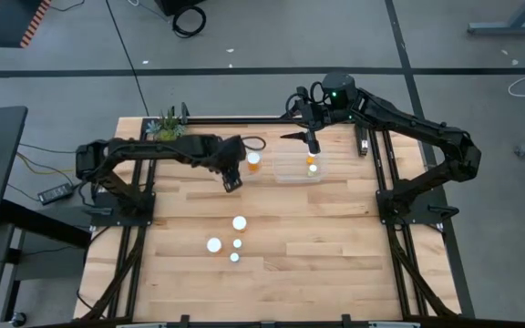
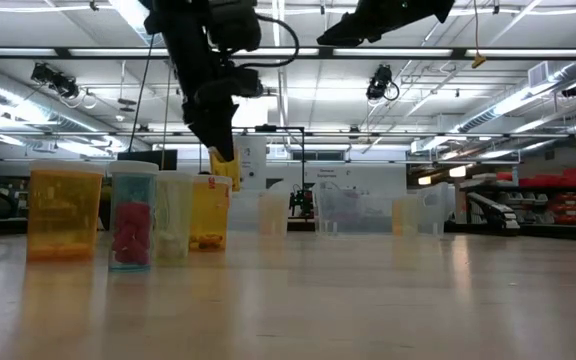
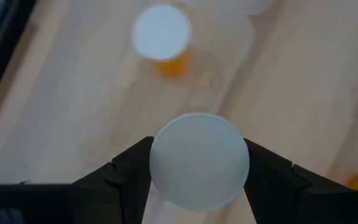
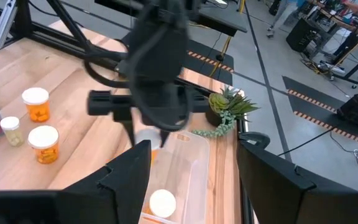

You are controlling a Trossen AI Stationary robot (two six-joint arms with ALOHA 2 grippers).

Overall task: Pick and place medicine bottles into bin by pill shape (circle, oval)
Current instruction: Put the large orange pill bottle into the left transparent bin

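The left gripper [image 3: 197, 180] has its jaws clamped on the white round cap of a held medicine bottle [image 3: 199, 160], one dark finger on each side. The left wrist view shows this grip. The high view shows the same gripper [image 1: 232, 179] merely as a dark shape above the tabletop [image 1: 335, 246], just beside a clear bin [image 1: 296, 170]. The low view shows it raised off the tabletop with a bit of amber showing below its fingers.

The right gripper [image 4: 191, 180] has its jaws spread wide and holds nothing. In the high view it [image 1: 312, 146] hangs above the far edge of the right-hand clear bin.

The right wrist view looks down into the left-hand clear bin [image 4: 191, 162] and shows one white-capped bottle [image 4: 162, 203] standing in it. In the high view that bottle in the bin [image 1: 312, 168] shows as a white dot with amber. Another orange bottle [image 1: 254, 161] stands in the right-hand clear bin.

Four more bottles [image 1: 239, 222] stand together nearer the front of the tabletop, white dots from above. The low view and the right wrist view show their sides: amber or clear cylinders, two wider, two narrower, one [image 2: 132, 218] with pink contents.

A small green plant [image 1: 165, 128] sits at the far left corner.
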